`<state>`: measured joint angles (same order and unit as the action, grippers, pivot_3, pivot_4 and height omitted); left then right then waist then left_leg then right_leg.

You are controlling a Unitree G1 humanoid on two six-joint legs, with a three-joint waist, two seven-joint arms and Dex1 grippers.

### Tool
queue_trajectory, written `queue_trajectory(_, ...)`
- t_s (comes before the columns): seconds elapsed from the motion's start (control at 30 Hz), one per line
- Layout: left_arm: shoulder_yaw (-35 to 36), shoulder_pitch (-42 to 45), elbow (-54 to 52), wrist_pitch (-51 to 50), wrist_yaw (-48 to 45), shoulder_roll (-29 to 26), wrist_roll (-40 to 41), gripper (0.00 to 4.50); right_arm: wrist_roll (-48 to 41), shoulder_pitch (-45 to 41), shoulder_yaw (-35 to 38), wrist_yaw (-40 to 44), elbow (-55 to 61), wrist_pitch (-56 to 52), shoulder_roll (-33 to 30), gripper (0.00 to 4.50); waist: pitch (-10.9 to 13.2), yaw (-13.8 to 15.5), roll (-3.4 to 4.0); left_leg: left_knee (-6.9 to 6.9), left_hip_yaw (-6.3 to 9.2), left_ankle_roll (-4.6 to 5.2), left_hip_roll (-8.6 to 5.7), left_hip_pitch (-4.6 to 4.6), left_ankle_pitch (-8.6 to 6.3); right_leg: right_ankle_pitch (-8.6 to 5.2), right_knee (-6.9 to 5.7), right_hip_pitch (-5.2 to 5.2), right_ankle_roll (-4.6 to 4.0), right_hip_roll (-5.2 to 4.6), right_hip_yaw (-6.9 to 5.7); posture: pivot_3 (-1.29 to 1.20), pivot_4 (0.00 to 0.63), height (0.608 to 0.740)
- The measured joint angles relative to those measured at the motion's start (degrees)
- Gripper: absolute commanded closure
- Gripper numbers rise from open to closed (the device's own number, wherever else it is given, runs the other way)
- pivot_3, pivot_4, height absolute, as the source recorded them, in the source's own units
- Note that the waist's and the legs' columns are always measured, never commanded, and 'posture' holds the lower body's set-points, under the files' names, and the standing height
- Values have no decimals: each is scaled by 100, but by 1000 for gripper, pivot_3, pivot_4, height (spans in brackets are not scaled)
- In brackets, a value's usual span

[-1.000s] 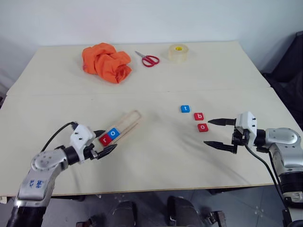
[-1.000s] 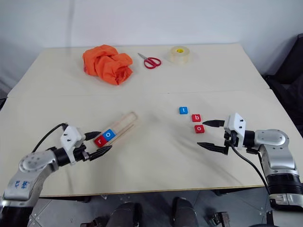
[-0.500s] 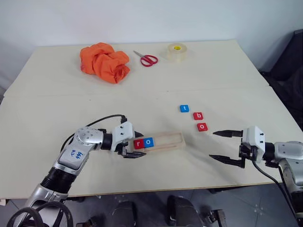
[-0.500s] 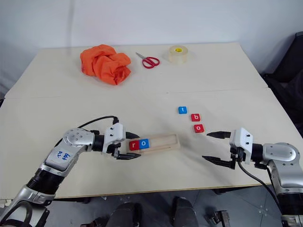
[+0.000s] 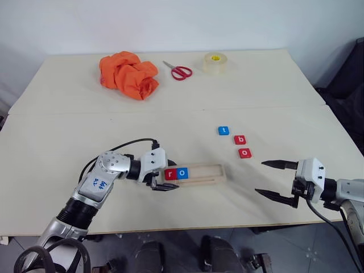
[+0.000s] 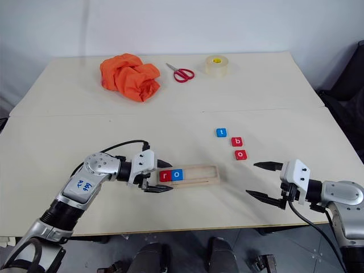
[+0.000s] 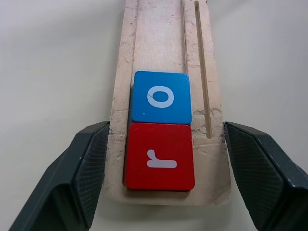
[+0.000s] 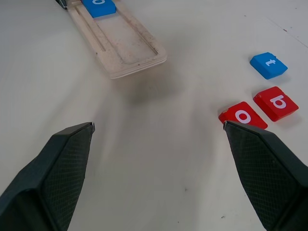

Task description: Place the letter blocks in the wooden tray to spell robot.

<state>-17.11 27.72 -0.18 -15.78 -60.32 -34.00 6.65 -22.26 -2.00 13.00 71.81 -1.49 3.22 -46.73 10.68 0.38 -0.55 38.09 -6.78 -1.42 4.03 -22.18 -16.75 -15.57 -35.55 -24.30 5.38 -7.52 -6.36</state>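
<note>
The wooden tray (image 5: 202,172) lies crosswise on the table, about midway across, towards the front. A red "r" block (image 5: 170,173) and a blue "o" block (image 5: 182,172) sit side by side at its left end. My left gripper (image 5: 165,176) is shut on that end of the tray; its fingers (image 7: 86,168) press the two long edges beside the red "r" (image 7: 160,156). Loose on the table to the right lie a blue "t" (image 5: 223,130), a red "b" (image 5: 240,139) and a red "o" (image 5: 244,153). My right gripper (image 5: 260,177) hangs open and empty, nearer the front than these.
At the back of the table lie a crumpled orange cloth (image 5: 128,74), red-handled scissors (image 5: 178,70) and a roll of clear tape (image 5: 214,62). A seam (image 5: 85,111) runs across the table. The front edge passes close under my right gripper.
My left gripper swung the tray from a diagonal to crosswise and carried it right, mostly in the first half second. The right gripper drew back towards the front edge, still open.
</note>
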Motion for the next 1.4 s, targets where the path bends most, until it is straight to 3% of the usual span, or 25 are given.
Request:
queue_trajectory(0.17, -188, 4, -158, -124, 17, 181, -61, 1113, 0, -18, -1, -11, 0, 0, 0, 0, 0, 39, 0, 3, -1, 0, -1, 0, 0, 1, -1, 0, 2, 0, 4, 0, 150, 740)
queue_trajectory(0.23, -223, 4, -221, -164, 19, 188, -96, 378, 1, -43, -1, -13, 0, 0, 0, 0, 0, 54, 0, 3, -1, 0, -1, 0, 0, 1, -1, 0, 2, 1, 4, 0, 150, 740)
queue_trajectory(0.3, -273, 3, -247, -250, 60, 229, -145, 17, 1, -62, -1, -18, 0, 0, 0, 0, 1, 76, -1, 4, -1, 1, -1, 0, 0, 1, -1, 0, 2, 1, 4, 0, 150, 740)
queue_trajectory(0.5, -296, 3, -373, -351, 81, 274, -119, 17, -3, -100, 0, -172, 8, -84, 4, 0, 2, 86, -4, 5, -1, 1, -1, 0, 0, 1, -1, -1, 2, 1, 5, 0, 150, 740)
queue_trajectory(0.67, 167, 12, -375, -343, 86, 284, 191, 17, -166, -79, 163, -717, 238, -433, 127, 0, 3, 85, -5, 5, 0, 1, -1, -1, 0, 1, -4, -2, 2, 1, 5, 0, 150, 740)
queue_trajectory(0.83, 812, 11, -333, -93, 173, 407, 592, 17, -391, 22, 321, -1550, 690, -1396, 307, 0, 3, 92, -5, 7, 0, 2, -1, -2, 0, 2, -5, -2, 2, 0, 6, 0, 150, 740)
queue_trajectory(1.0, 1448, -158, 142, 579, 4, 142, 822, 17, -567, 0, 365, -3067, 1519, -2471, 1119, 0, 2, 27, -7, 2, -4, 1, 5, -3, 0, 0, -15, -14, 0, 2, 6, 0, 150, 740)
queue_trajectory(1.1, 1966, -257, 560, 1149, -174, 272, 1231, 17, -591, -1, 364, -3804, 1894, -3019, 1339, 0, 1, 35, -9, 6, -3, 14, 5, -11, -7, 1, -12, -15, 0, 1, 6, 0, 150, 740)
queue_trajectory(1.23, 2455, -485, 847, 1669, -728, 408, 1886, 17, -603, 61, 348, -4576, 2440, -3555, 1718, 0, 0, 64, -10, 3, -3, 21, 2, -14, -11, 1, -9, -17, -1, 1, 6, 0, 150, 740)
queue_trajectory(1.4, 2485, -1011, 1386, 2176, -1590, 390, 2025, 17, -751, 442, 289, -5216, 3263, -4244, 2051, 0, -1, 61, -11, 2, -4, 30, 2, -19, -17, -1, -6, -22, -3, 2, 6, 0, 150, 740)
